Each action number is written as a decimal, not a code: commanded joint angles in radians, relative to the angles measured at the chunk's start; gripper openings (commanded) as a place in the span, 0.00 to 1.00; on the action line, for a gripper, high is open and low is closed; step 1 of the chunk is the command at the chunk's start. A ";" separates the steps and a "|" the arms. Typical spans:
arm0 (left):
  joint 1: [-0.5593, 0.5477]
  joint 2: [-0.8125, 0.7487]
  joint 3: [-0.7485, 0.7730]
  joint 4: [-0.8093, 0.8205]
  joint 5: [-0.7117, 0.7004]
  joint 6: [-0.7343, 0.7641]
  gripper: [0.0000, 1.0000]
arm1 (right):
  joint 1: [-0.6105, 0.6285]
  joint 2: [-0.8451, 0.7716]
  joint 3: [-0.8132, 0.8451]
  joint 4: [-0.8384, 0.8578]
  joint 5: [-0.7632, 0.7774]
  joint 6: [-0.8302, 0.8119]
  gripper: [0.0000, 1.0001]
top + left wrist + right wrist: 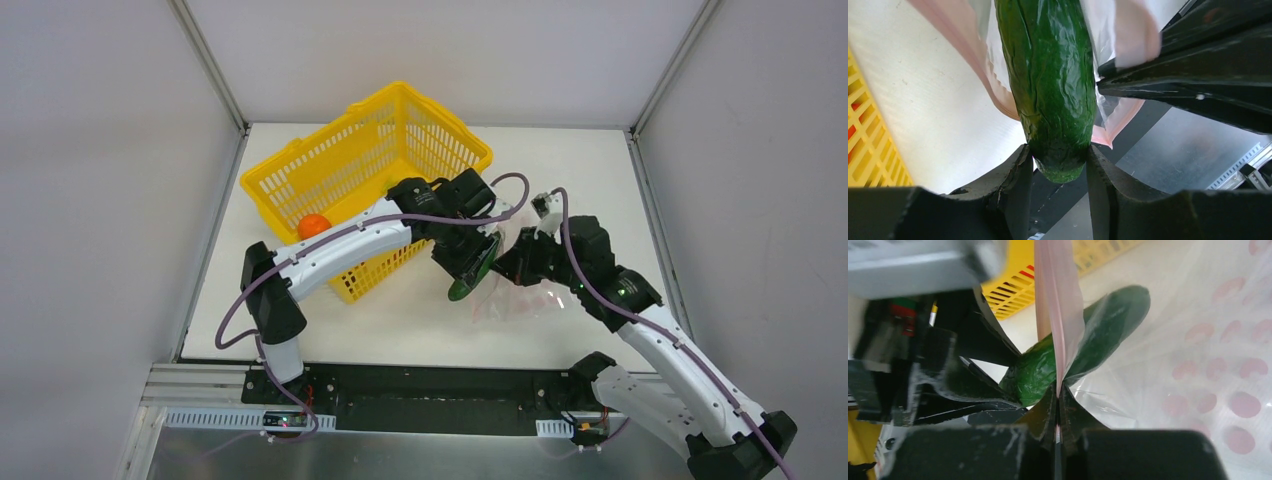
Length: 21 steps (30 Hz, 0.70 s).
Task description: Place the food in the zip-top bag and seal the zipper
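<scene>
Over the middle of the table [580, 170] both arms reach inward and meet just right of centre. The left claw [1058, 155] grips the cucumber [1048, 75] by its blunt end, one finger pressed to each side, and the cucumber points away from the wrist towards the right arm. The right claw [1058, 390] is pinched tight on the zipper [1055, 300], holding that pink strip up on edge. The cucumber passes beside the strip. Its gripped end is outside the bag [1208, 340], while its far half shows dark through the clear, pink-dotted film, so it is partly inside the mouth. From above, the rest of the bag sags down onto the table just in front of the two claws. Beyond them, at the far left, stands the yellow basket [330, 160], with the left arm crossing over its near wall. One orange fruit [314, 226] lies inside at the basket's near left corner, well apart from the bag.
</scene>
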 commanded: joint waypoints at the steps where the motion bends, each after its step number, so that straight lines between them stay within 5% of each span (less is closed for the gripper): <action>1: -0.003 0.008 0.067 -0.037 -0.031 0.020 0.00 | 0.005 -0.003 -0.033 0.106 -0.061 0.104 0.00; 5: -0.004 0.006 0.065 -0.031 -0.042 0.014 0.10 | 0.006 -0.034 -0.078 0.183 -0.065 0.197 0.00; 8: -0.003 0.004 0.063 -0.025 -0.059 0.011 0.30 | 0.003 -0.050 -0.101 0.218 -0.034 0.267 0.00; 12: -0.003 -0.025 0.044 0.043 -0.086 -0.015 0.35 | 0.004 -0.053 -0.105 0.222 0.007 0.328 0.00; 14: -0.003 -0.044 0.027 0.103 -0.055 -0.028 0.49 | 0.003 -0.060 -0.108 0.222 0.023 0.343 0.00; 21: -0.002 -0.105 0.018 0.150 -0.052 -0.032 0.64 | -0.006 -0.084 -0.115 0.202 0.094 0.396 0.00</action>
